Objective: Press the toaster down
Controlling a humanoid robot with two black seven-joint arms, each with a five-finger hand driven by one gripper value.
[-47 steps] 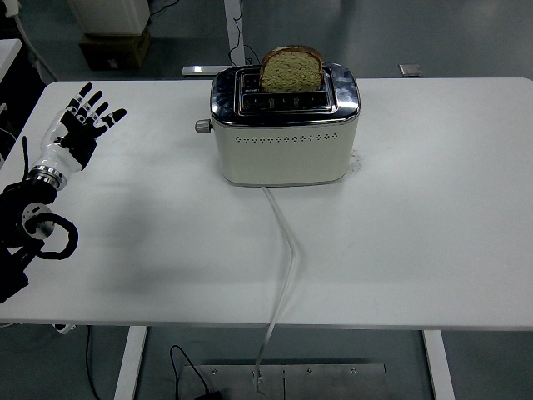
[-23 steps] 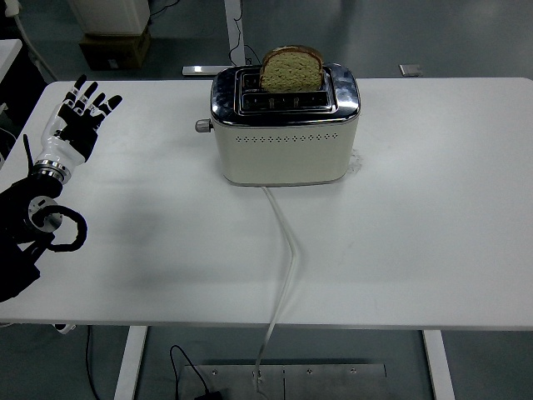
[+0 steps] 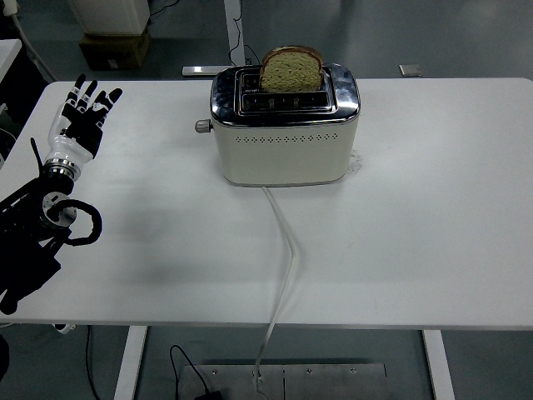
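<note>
Head view: white table (image 3: 433,208) carries toaster (image 3: 285,133); grey floor behind.

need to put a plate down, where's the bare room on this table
Free: the table's whole right side past the toaster, and the near-left stretch between the cord and the left hand. Crowded: the middle, where the toaster with its bread slice stands and the cord runs to the near edge.
</note>
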